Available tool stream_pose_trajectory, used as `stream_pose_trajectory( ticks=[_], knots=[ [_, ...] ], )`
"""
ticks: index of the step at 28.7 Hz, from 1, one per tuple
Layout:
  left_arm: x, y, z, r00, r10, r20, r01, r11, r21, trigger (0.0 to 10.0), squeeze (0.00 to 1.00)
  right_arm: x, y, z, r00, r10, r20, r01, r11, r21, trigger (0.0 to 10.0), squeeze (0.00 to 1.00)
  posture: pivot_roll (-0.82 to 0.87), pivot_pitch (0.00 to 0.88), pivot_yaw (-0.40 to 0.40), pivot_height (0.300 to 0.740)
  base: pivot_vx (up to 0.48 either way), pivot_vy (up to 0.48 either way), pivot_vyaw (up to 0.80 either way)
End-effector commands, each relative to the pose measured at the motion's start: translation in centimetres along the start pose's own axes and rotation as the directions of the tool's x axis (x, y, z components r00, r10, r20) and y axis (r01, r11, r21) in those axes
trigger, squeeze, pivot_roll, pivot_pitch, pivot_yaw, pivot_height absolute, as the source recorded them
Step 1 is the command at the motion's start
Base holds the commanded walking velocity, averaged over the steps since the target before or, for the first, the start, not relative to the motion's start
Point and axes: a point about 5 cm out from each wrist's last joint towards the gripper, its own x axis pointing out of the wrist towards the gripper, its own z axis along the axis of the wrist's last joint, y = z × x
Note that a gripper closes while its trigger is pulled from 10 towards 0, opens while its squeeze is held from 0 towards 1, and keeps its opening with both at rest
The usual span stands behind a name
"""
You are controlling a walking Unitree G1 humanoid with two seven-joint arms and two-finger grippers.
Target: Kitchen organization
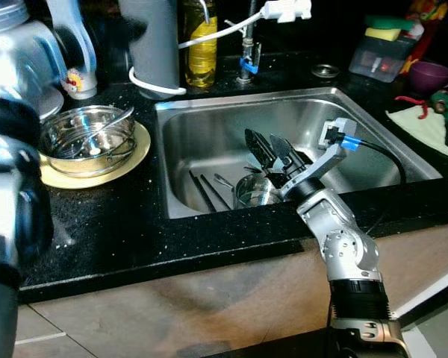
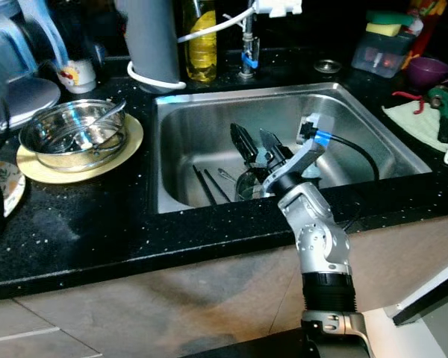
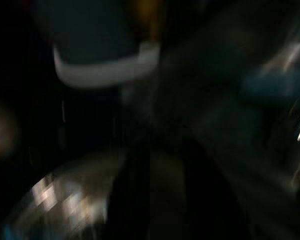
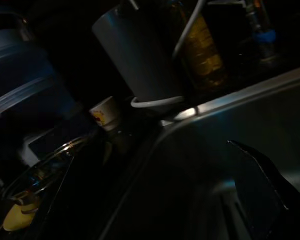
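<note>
My right gripper (image 1: 272, 151) hangs open inside the steel sink (image 1: 209, 123), with nothing between its black fingers. Just below its fingertips a small steel cup (image 1: 252, 192) stands on the sink floor. Dark chopsticks (image 1: 206, 192) and a spoon (image 1: 224, 181) lie beside the cup. On the counter to the left, a steel bowl (image 1: 86, 138) with utensils in it rests on a yellow plate (image 1: 138, 153). My left arm (image 1: 11, 194) is a blurred shape at the far left, and its wrist view is dark and smeared.
Behind the sink stand a grey cylinder (image 1: 157, 45), a yellow oil bottle (image 1: 201, 41) and the tap (image 1: 246, 56), with a white cable across them. A plastic box with a sponge (image 1: 384, 48), a purple cup (image 1: 431, 74) and a cloth (image 1: 425, 123) sit right.
</note>
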Motion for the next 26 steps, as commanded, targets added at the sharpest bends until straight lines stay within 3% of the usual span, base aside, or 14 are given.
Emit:
stream_pose_trajectory(
  ticks=[1,5,18,26],
  knots=[
    [-0.4,0.9,0.9,0.998,0.062,0.018,-0.063,0.997,0.045,10.0,1.0,-0.2,-0.1,-0.2,1.0,-0.007,-0.005,0.007,1.0,0.012,10.0,0.0,-0.05,0.165,-0.004,0.74,0.0,0.0,0.0],
    [-0.4,1.3,-0.6,0.989,0.143,-0.041,-0.143,0.99,0.008,10.0,1.0,-0.5,0.0,-0.1,1.0,-0.015,-0.005,0.015,1.0,0.014,10.0,0.0,-0.06,0.2,0.007,0.74,0.0,0.0,0.0],
    [-0.4,1.3,-1.4,0.986,0.136,-0.095,-0.144,0.986,-0.085,10.0,1.0,-1.7,0.0,-0.4,0.999,-0.042,-0.027,0.043,0.999,0.025,10.0,0.0,-0.06,0.255,0.007,0.74,0.0,0.0,0.0],
    [-0.4,1.1,-1.5,0.984,0.107,-0.143,-0.116,0.992,-0.059,10.0,1.0,-2.0,0.2,-0.8,0.998,-0.053,-0.039,0.055,0.998,0.045,10.0,0.0,-0.04,0.286,0.009,0.74,0.0,0.0,0.0]
  ],
)
